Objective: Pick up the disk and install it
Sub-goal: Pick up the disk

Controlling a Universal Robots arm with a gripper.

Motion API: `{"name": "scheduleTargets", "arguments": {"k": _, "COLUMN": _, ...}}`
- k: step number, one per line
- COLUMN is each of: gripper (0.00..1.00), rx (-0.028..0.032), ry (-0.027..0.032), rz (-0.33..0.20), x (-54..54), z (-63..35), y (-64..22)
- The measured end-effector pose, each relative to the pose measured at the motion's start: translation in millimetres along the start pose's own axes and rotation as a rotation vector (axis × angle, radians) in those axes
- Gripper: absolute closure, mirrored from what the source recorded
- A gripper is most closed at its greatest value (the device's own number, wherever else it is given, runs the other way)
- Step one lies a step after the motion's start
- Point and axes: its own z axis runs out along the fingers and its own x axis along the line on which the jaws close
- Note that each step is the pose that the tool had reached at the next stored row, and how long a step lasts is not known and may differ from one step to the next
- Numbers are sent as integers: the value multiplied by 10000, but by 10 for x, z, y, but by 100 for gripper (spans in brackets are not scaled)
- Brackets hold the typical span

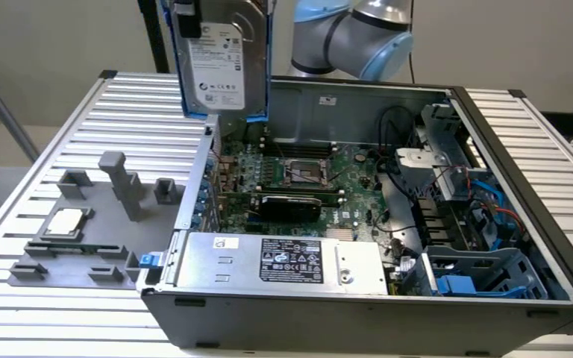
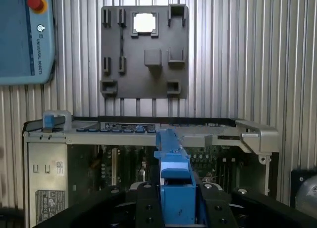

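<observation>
The disk [image 1: 223, 63], clamped edgewise in the gripper [image 2: 178, 201], hangs upright above the open computer case [image 1: 366, 317]: picked up, not yet installed.

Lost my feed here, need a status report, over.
Gripper shut on the disk. Disk upright, aloft above the open computer case, not yet installed. Motherboard below, apart from it.

Silver arm joints [image 1: 368, 43], pale blue caps [image 1: 316, 10], black screw-studded pincer [image 2: 178, 208]
</observation>
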Motion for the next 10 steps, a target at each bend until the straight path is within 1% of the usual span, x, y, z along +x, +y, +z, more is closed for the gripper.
{"name": "scheduleTargets", "arguments": {"k": 6, "gripper": 100, "rx": 5, "ry": -1, "rz": 1, "x": 155, "z": 5, "y": -167}}
{"name": "scheduleTargets", "arguments": {"k": 10, "gripper": 100, "rx": 6, "ry": -1, "rz": 0, "x": 238, "z": 15, "y": -314}}
